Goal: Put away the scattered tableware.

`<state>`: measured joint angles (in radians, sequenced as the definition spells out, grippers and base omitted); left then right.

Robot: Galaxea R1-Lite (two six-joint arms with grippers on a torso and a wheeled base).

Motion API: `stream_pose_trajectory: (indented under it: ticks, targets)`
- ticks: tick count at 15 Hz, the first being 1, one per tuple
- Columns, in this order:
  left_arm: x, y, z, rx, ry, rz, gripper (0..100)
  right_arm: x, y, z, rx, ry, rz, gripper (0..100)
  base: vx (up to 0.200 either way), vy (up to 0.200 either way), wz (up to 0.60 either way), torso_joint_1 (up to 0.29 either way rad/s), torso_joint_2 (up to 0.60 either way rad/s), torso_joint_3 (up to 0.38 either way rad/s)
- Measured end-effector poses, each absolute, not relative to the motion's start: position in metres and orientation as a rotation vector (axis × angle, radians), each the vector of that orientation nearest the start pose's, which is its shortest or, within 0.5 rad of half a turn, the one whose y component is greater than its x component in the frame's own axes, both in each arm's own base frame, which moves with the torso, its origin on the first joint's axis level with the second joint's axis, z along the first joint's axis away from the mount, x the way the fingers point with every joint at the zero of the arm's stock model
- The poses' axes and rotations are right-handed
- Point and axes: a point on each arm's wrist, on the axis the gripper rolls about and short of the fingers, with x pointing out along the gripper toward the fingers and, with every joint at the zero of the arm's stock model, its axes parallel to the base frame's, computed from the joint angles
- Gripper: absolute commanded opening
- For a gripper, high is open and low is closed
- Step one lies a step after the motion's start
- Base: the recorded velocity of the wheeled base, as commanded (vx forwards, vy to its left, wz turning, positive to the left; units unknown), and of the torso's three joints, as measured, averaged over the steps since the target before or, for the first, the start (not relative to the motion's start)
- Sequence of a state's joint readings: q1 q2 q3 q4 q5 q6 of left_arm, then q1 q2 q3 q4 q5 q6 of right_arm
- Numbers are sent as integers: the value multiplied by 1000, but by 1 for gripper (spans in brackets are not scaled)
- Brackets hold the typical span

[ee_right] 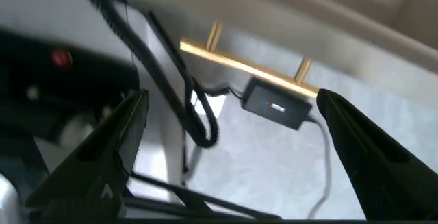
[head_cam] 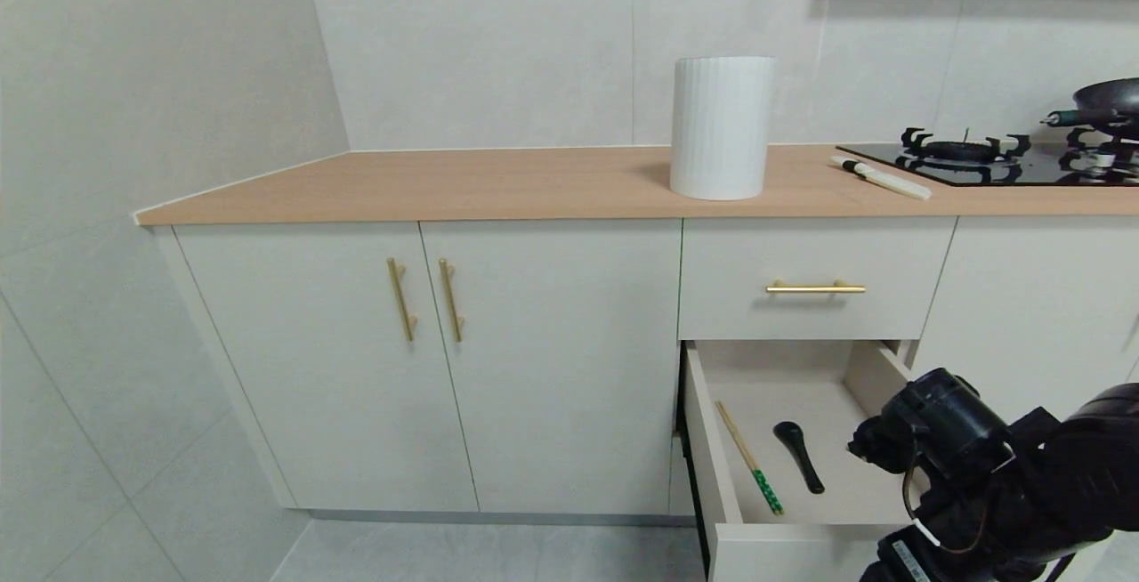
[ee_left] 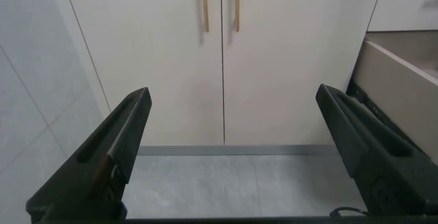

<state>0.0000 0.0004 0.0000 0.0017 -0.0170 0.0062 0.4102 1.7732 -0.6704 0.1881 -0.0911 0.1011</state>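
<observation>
The lower drawer (head_cam: 709,440) stands pulled out. Inside it lie a pair of wooden chopsticks with green ends (head_cam: 749,469) and a black spoon (head_cam: 798,456), side by side. On the wooden countertop a white-handled knife (head_cam: 881,177) lies beside the stove, and a white ribbed holder (head_cam: 720,128) stands upright. My right arm's wrist (head_cam: 943,440) hangs over the drawer's front right corner. The right gripper (ee_right: 231,101) is open and holds nothing, with a gold bar handle (ee_right: 246,65) beyond it. My left gripper (ee_left: 233,94) is open and empty, low down, facing the cabinet doors (ee_left: 220,53).
A gas stove (head_cam: 979,159) with a dark pan (head_cam: 1108,101) sits at the counter's right end. The upper drawer (head_cam: 814,279) is closed. Double cabinet doors (head_cam: 427,359) fill the left. A tiled wall (head_cam: 133,75) bounds the left side. Black cables (ee_right: 185,94) hang near the right gripper.
</observation>
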Motion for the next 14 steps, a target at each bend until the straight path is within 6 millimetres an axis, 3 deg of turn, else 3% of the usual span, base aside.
stream_pose_trajectory:
  ticks: [8, 14]
  targets:
    - [-23, 0, 75, 6, 2, -17, 100, 259, 93, 63, -61, 1143, 30, 100, 0, 0, 0, 0, 0, 0]
    - [-23, 0, 75, 6, 2, -17, 100, 303, 73, 35, 32, 976, -69, 100, 0, 0, 0, 0, 0, 0]
